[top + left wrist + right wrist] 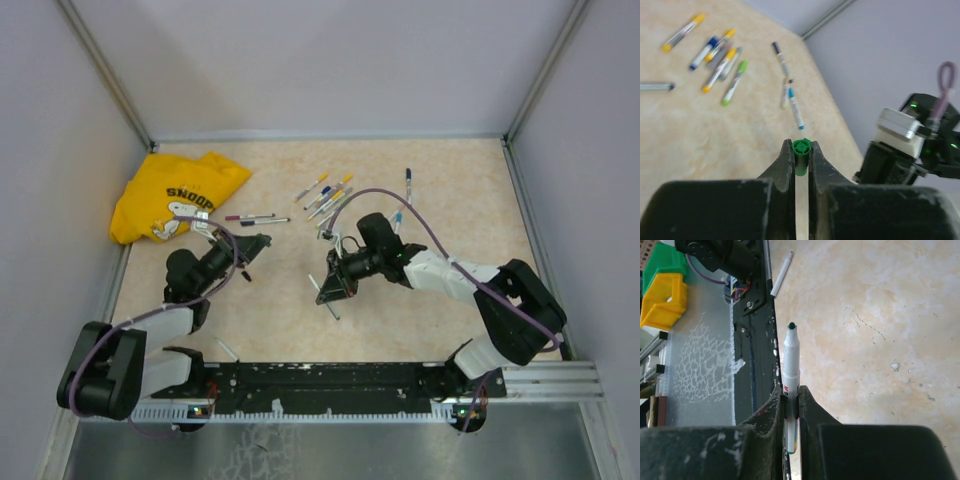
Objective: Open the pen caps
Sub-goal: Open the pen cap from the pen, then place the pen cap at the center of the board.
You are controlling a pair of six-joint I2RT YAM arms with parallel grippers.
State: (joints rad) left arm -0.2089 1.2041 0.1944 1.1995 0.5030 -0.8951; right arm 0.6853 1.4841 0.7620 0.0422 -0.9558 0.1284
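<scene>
**Green cap off, one half in each gripper**

My left gripper (801,146) is clamped on a stubby green plastic cap (801,156). It pinches the cap across its sides, so the end pokes out past the fingertips. My right gripper (790,390) is closed tight on a slim white plastic pen barrel (791,357), gripping low so that the dark green nib (791,326) stands clear.

The two grippers sit apart above the middle of the beige bench (450,180), and cap and barrel are not touching, so I read this pen as open. Each gripper has its own half because a straight pull needs both ends anchored.

A loose group of capped markers (717,70) lies toward the far edge with their caps on, so I judge that most of the job is ahead. A crumpled yellow printed shirt (165,195) lies in the far left corner, away from the work. Next I would need to set both halves down.
</scene>
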